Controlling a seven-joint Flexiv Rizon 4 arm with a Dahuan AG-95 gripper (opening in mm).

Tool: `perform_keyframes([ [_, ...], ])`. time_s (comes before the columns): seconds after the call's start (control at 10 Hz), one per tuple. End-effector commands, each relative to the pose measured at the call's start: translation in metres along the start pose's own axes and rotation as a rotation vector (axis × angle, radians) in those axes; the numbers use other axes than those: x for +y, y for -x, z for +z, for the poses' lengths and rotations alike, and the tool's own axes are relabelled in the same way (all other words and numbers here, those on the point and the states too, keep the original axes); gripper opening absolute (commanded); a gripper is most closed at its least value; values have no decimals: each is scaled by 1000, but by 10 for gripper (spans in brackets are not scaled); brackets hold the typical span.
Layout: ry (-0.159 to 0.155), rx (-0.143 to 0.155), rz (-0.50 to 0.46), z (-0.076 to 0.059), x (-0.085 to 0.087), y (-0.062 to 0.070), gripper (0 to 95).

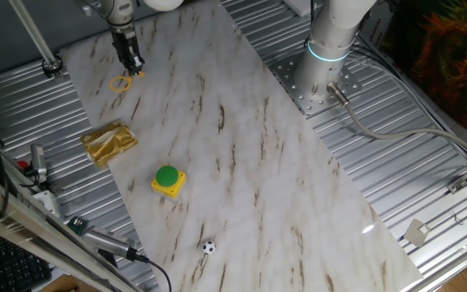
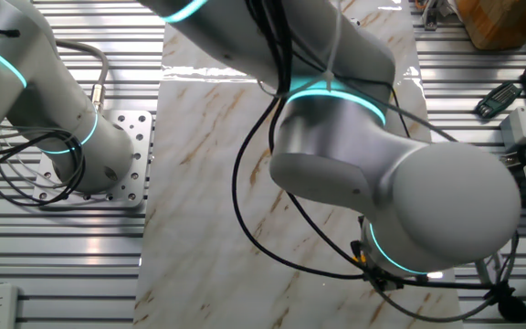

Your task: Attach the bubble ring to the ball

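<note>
The pincer (image 1: 133,66) stood at the far end of the bench (image 1: 242,154), pointing down, with its fingertips at or just above the short handle of the bubble ring (image 1: 121,83); whether the jaws were parted or closed on that handle could not be told, and the other fixed view showed only the arm's body. The ring's loop was just beside and below the fingertips. The ball (image 1: 208,247) rested well apart from the pincer, at the opposite, near end of the bench, past the crumpled gold wrapper (image 1: 109,143) and the green button on its yellow base (image 1: 169,180). Judged by appearance, the ring was light, thin and fairly stiff plastic, likely to slide or flex under side load; the handle was the proper grip point, leaving the loop free. The ball appeared light, smooth and prone to rolling at the slightest contact, so the loop should descend squarely over it.
</note>
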State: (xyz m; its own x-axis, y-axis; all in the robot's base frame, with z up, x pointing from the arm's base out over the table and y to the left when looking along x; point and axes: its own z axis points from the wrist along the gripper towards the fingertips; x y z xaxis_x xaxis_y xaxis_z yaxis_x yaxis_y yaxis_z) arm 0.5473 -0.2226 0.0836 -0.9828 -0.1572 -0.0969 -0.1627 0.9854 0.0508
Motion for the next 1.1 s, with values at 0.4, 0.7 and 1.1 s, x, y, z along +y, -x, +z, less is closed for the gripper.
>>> perform_keyframes([
  [0.4,19,15,18,-22,69,59,0],
  [0.7,7,28,61,-15,139,77,0],
  [1.1,11,57,94,-33,190,74,0],
])
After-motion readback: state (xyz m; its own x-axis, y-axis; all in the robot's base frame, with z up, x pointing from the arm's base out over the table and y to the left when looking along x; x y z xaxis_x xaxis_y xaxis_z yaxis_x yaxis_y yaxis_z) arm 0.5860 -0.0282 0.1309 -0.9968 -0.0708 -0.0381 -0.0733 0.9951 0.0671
